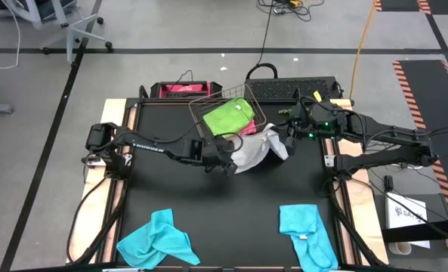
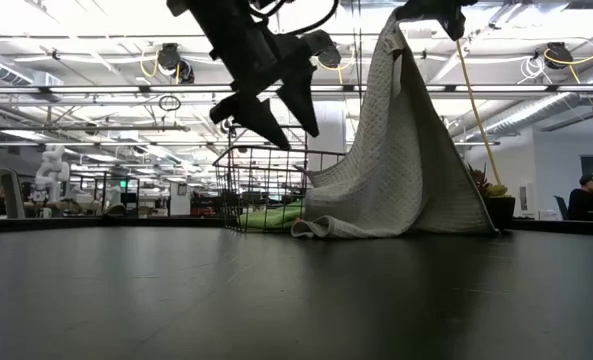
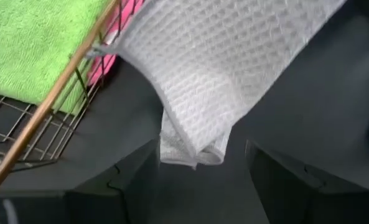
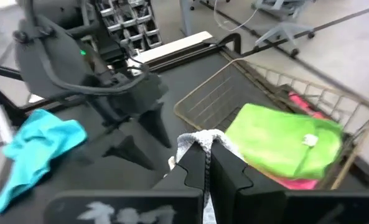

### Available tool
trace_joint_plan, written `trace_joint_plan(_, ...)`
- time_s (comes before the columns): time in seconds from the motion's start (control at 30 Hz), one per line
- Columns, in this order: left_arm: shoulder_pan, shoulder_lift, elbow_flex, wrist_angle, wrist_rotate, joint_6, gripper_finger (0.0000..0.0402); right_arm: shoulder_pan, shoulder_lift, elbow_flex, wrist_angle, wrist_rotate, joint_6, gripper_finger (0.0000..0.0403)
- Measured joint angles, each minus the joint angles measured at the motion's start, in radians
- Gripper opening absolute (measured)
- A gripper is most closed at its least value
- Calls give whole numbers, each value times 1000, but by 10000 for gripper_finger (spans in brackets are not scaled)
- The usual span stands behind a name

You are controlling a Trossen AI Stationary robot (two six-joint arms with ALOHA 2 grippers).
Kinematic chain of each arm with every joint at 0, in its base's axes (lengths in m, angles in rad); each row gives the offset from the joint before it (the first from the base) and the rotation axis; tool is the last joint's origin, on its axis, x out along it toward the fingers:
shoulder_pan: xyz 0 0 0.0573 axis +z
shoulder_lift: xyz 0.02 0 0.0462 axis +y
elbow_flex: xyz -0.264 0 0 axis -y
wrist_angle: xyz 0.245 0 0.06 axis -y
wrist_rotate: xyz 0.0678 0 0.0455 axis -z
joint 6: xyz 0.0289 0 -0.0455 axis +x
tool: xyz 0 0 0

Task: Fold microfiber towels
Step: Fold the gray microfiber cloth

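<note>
With the right gripper (image 4: 206, 163) pinching the light grey waffle-weave microfiber towel (image 2: 401, 160) aloft beside the copper wire basket (image 1: 201, 113), the spread left gripper (image 2: 276, 115) should catch its hanging corner squarely.

High cam sits overhead, angled down, whole table (image 1: 224, 211) plus floor around it. Low cam is at tabletop level, looking flat across into the room; the wire basket (image 2: 266, 190) and hanging grey towel (image 2: 406, 150) sit mid-distance, same pair the high cam sees at the table's far side. Left wrist cam is very close, aimed at the grey towel's lower edge and the basket rim. Right wrist cam looks past its own tool (image 4: 207, 165) over the basket, and also catches the left tool (image 4: 134, 134) and a turquoise towel (image 4: 38, 146).
</note>
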Motion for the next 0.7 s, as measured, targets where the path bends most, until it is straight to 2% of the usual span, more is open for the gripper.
trace_joint_plan(0.13,2,17,0,-7,16,-11,241,32,5,0,-6,-41,50,0)
trace_joint_plan(0.37,2,30,1,11,50,-26,241,201,89,0,-120,-42,151,0)
trace_joint_plan(0.57,2,25,1,41,96,3,241,300,154,0,-136,-48,215,0)
trace_joint_plan(0.7,2,30,1,63,127,55,241,351,174,0,-135,-144,275,0)
